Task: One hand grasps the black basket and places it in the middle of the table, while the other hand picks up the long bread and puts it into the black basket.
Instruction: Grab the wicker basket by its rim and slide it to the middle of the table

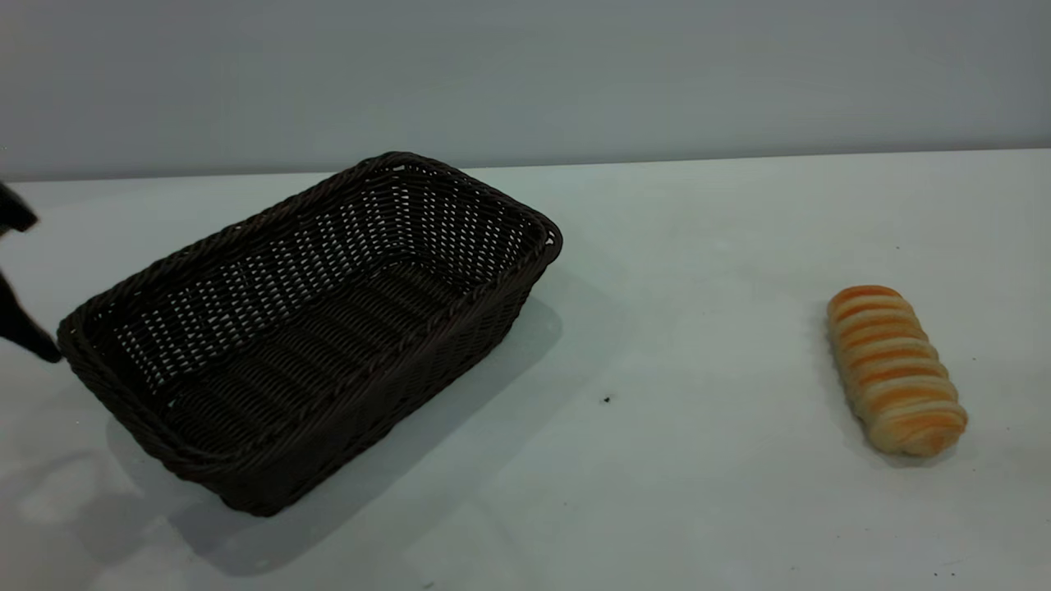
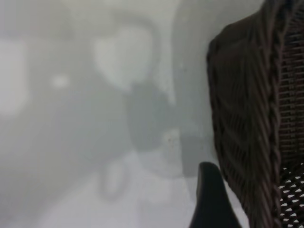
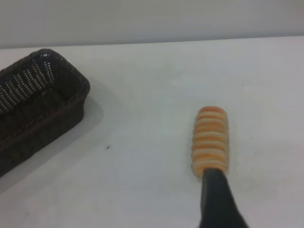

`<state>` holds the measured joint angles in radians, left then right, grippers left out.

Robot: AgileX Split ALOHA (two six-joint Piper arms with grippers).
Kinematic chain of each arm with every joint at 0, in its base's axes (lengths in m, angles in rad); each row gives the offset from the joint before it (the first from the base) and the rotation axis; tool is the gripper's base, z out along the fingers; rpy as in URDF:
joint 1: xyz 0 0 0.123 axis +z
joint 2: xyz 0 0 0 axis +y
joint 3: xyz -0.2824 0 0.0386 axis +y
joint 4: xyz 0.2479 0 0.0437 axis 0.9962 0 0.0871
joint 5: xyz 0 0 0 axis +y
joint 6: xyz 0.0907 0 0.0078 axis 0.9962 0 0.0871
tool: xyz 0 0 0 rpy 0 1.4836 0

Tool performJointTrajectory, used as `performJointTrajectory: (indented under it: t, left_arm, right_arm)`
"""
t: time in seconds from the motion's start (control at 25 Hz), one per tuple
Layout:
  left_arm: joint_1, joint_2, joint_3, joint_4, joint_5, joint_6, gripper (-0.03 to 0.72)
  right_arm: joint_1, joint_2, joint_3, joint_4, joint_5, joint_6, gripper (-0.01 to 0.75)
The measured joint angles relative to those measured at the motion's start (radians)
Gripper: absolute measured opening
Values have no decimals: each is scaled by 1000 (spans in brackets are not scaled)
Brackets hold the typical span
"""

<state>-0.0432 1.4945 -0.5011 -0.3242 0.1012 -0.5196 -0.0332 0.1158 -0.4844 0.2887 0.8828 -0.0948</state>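
Exterior view gives me the black basket (image 1: 312,328) sitting on the left half of the counter (image 1: 673,460), turned at an angle so one short end faces the near-left corner. It is a dark brown-black wicker piece with a braided rim and sloping openwork sides, and I see nothing inside it. The long bread (image 1: 895,369) lies well apart from it on the right half, a golden-orange and cream loaf with crosswise ridges and rounded ends, its length running roughly toward me.

Between the two I have bare counter with only a small dark speck (image 1: 607,400) on it; nothing stands in the way there. A plain grey wall (image 1: 525,74) closes off the far edge of the counter.

My left hand (image 1: 16,271) shows only as dark fingers at the left border of the exterior view, the lower one touching or just beside the basket's near-left corner. In the left wrist view one dark finger (image 2: 213,199) sits just outside the basket's wall; the fingers look spread, not yet closed on the rim.

From the right wrist view a single dark fingertip (image 3: 216,194) hangs over the near end of the bread. I cannot tell whether my right hand is spread or pressed together.
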Motion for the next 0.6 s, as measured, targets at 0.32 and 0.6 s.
performJointTrajectory:
  t: [0.32, 0.6]
  left_arm:
    - [-74, 134, -71, -15, -38, -1, 532]
    - [-81, 223, -84, -21, -101, -2, 532]
  right_arm:
    - [0, 0, 0, 2, 1, -7, 420]
    - [0, 0, 0, 2, 2, -8, 420]
